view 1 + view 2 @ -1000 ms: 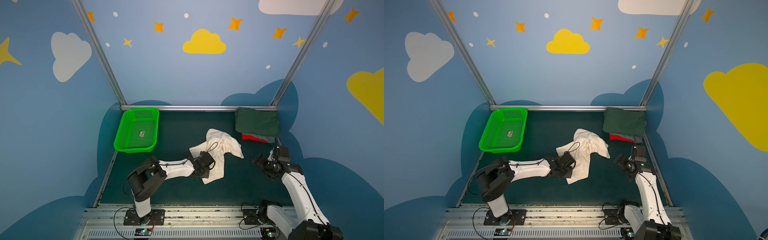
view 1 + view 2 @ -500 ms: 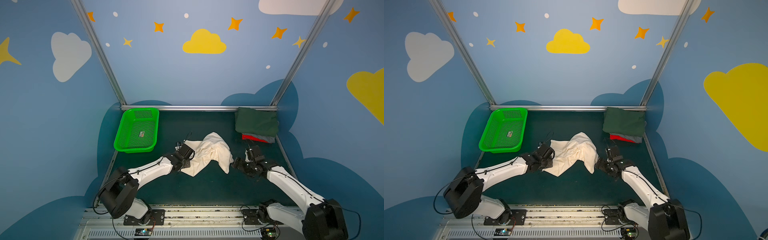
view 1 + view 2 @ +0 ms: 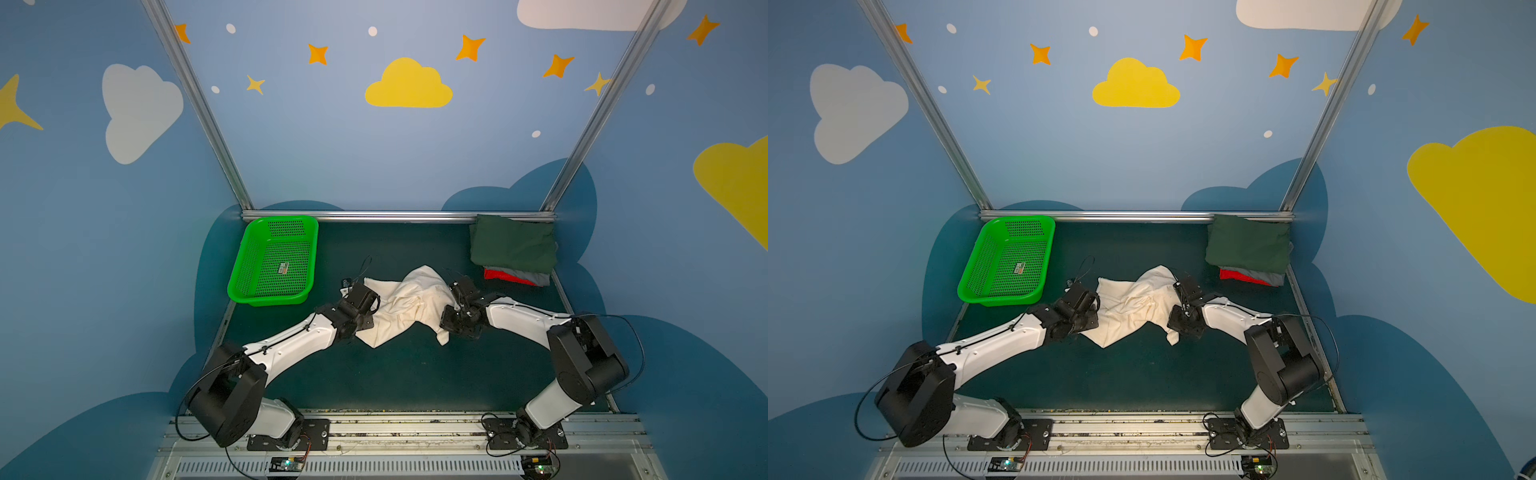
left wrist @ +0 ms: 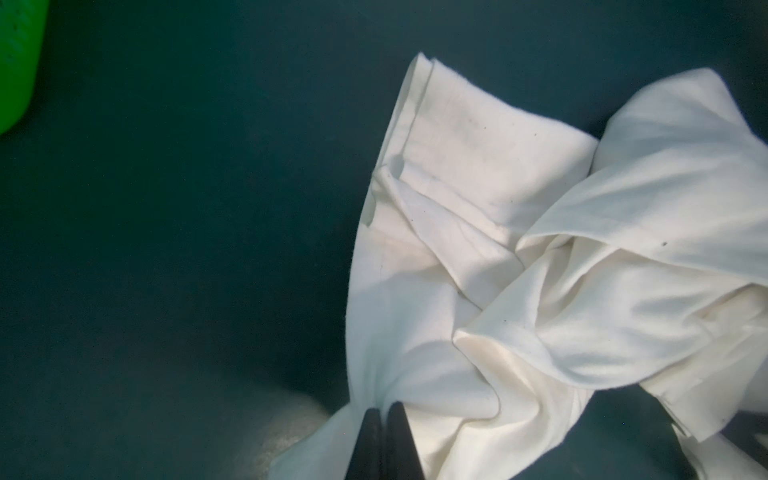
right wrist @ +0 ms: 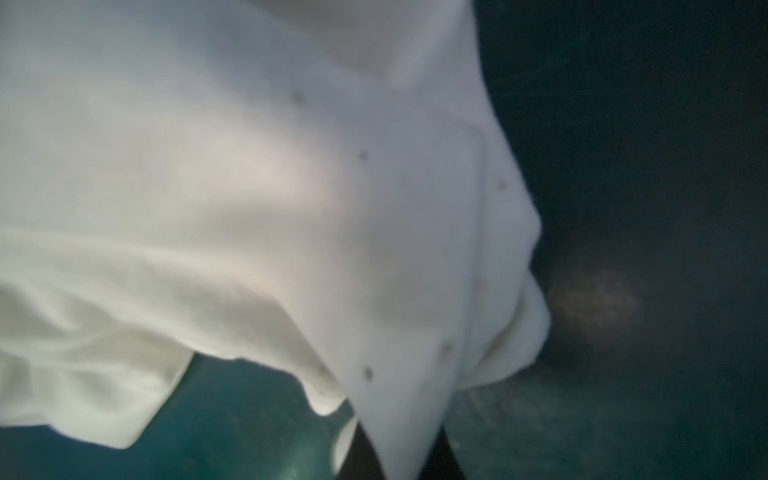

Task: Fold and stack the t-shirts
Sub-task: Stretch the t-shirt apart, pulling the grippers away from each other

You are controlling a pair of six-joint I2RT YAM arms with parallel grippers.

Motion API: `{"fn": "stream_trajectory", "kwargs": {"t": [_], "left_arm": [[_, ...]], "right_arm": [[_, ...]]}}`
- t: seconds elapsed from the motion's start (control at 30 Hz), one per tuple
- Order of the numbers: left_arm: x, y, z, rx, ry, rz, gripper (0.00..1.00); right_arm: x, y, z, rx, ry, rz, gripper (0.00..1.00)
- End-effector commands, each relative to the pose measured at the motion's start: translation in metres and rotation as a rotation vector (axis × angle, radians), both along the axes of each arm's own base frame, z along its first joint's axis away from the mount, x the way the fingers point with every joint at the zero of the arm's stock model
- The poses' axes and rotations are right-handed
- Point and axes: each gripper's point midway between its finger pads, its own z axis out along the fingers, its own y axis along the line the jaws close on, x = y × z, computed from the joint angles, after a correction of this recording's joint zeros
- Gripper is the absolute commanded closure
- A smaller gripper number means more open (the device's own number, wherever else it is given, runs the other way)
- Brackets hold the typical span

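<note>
On the dark green tabletop (image 3: 395, 374), spreading the crumpled cream tee (image 3: 409, 307), pinched tight in left gripper (image 4: 384, 415) and right gripper (image 5: 401, 457); next, likely pulling outward to flatten.

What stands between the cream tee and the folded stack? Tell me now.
Nothing visible: bare mat separates the cream tee from the folded stack. The right gripper, shut on the tee, sits on that side.

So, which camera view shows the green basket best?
Both top views: the whole basket shows, unblocked. The left wrist view catches only a green edge; the right wrist view shows none of it.
</note>
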Motion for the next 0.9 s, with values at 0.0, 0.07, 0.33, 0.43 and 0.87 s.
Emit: {"fn": "stream_trajectory", "kwargs": {"t": [0.0, 0.07, 0.33, 0.43, 0.87], "left_arm": [[0.007, 0.023, 0.022, 0.011, -0.059, 0.053, 0.97], [0.009, 0.036, 0.032, 0.015, -0.082, 0.087, 0.97], [0.01, 0.102, 0.06, 0.049, -0.148, 0.249, 0.97], [0.007, 0.123, 0.07, 0.056, -0.181, 0.308, 0.97], [0.052, 0.131, 0.097, 0.005, -0.268, 0.355, 0.97]], "right_arm": [[0.009, -0.01, 0.029, -0.048, -0.062, -0.003, 1.0], [0.014, -0.018, 0.047, -0.07, -0.095, -0.009, 1.0], [0.031, -0.054, 0.106, -0.114, -0.189, -0.071, 1.0], [0.038, -0.071, 0.115, -0.143, -0.213, -0.122, 1.0], [0.118, -0.076, 0.151, -0.148, -0.265, -0.09, 1.0]]}}
